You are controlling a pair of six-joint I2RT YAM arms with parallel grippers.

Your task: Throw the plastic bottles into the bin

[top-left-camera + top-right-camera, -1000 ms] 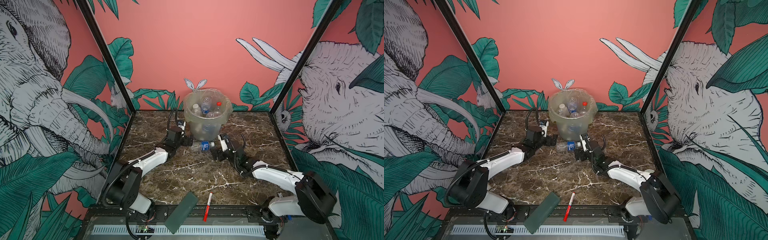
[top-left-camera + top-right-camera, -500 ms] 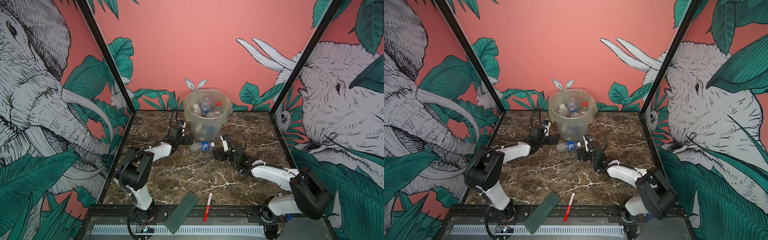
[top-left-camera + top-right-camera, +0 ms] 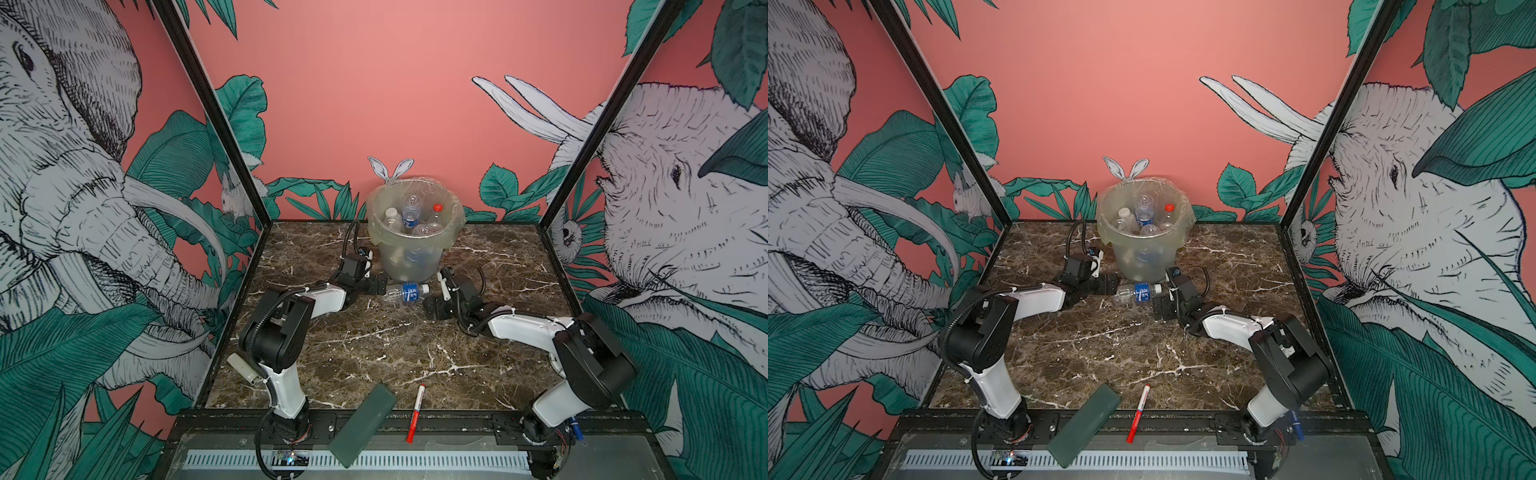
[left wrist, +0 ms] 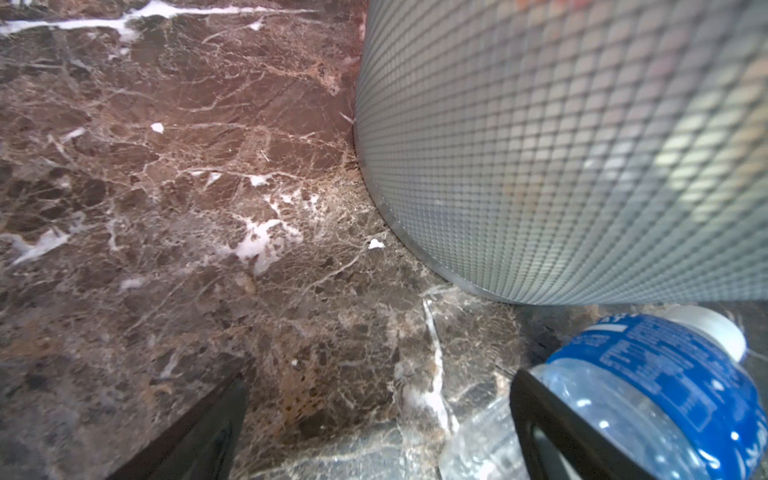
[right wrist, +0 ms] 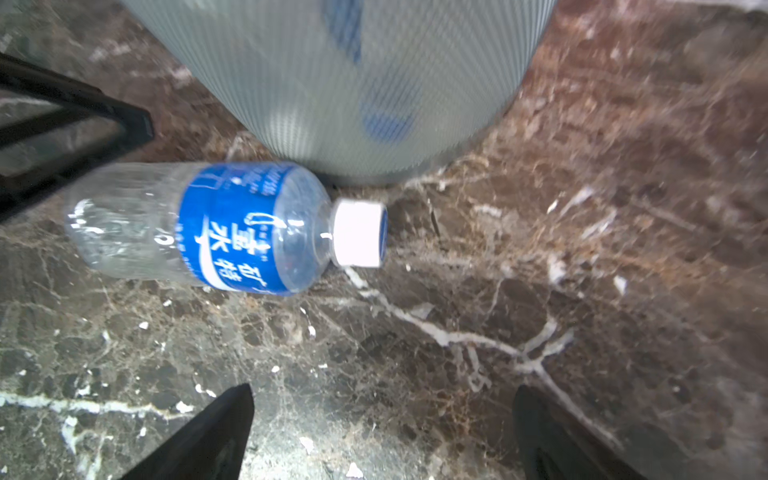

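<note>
The bin stands at the back centre of the marble table, lined with a clear bag, with several plastic bottles inside. One clear bottle with a blue label and white cap lies on the table just in front of it. My left gripper is open at the bottle's base end. In the left wrist view one finger crosses in front of the bottle. My right gripper is open and empty, just short of the bottle's cap.
A red-and-white marker pen and a flat dark green slab lie at the table's front edge. Painted walls close the table on three sides. Both arms stretch low across the table toward the bin.
The left arm's rear links have swung upright while its gripper stayed beside the bottle. The right arm's elbow has shifted slightly. The bottle has not moved.
</note>
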